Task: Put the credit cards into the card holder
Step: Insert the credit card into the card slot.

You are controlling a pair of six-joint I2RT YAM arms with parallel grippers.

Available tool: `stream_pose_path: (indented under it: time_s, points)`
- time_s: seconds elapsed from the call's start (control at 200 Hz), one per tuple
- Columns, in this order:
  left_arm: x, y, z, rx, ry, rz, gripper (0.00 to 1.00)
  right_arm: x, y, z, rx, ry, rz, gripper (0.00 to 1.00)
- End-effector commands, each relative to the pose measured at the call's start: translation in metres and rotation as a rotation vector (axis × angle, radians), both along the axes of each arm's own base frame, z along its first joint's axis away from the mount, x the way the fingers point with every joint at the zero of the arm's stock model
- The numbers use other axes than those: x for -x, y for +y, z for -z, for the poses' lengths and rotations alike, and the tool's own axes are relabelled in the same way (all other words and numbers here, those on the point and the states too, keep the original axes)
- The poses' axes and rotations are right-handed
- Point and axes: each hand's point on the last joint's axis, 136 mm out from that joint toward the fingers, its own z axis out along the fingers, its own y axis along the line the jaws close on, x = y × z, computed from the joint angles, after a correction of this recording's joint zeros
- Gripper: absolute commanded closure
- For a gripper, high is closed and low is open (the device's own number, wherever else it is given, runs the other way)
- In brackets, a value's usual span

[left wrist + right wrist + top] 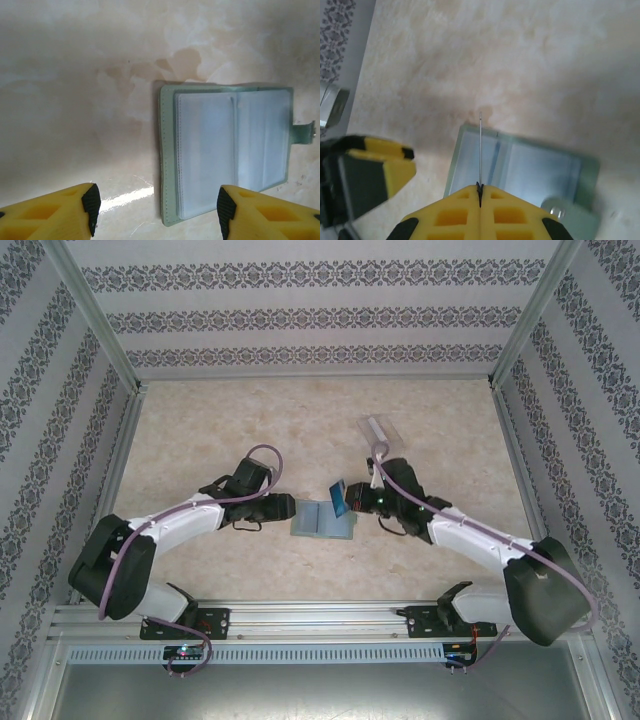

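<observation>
A pale beige, marble-patterned surface (pixel 300 430) sits inside white walls papered with grey damask stripes (pixel 300 310). Slanting silver aluminium posts (pixel 95 315) stand at the back corners, a ribbed metal rail (pixel 320 622) runs along the near edge, and soft light glints on the top.

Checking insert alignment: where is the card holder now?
In the top view the card holder lies open on the table centre, between the left hand and the right hand, which pinches a card over it.
</observation>
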Motion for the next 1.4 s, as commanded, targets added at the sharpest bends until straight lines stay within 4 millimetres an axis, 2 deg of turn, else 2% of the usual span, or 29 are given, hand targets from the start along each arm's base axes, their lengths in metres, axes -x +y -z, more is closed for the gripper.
stream_pose_path:
  time_s: [0.0, 0.18, 0.375, 0.54, 0.884, 1.164, 1.394]
  points:
    - [-0.003, -0.014, 0.004, 0.031, 0.005, 0.046, 0.36, -0.004, 0.003, -0.02, -0.146, -0.039, 0.134, 1.0]
    - [-0.004, -0.028, 0.016, 0.073, 0.042, 0.062, 0.37, 0.003, 0.016, -0.002, -0.168, 0.013, 0.13, 1.0]
    - [-0.003, -0.031, 0.02, 0.064, 0.06, 0.075, 0.38, 0.005, 0.04, 0.019, -0.218, 0.083, 0.093, 1.0]
    - [-0.001, -0.029, 0.019, 0.058, 0.062, 0.068, 0.39, 0.003, 0.04, 0.037, -0.208, 0.097, 0.11, 1.0]
    - [0.001, -0.03, 0.023, 0.059, 0.078, 0.061, 0.43, 0.009, 0.031, 0.058, -0.136, 0.111, 0.115, 1.0]
    - [0.004, -0.03, 0.027, 0.058, 0.09, 0.054, 0.45, 0.013, 0.024, 0.062, -0.109, 0.101, 0.134, 1.0]
    - [0.005, -0.032, 0.028, 0.066, 0.09, 0.056, 0.48, 0.014, 0.035, 0.067, -0.175, 0.16, 0.138, 1.0]
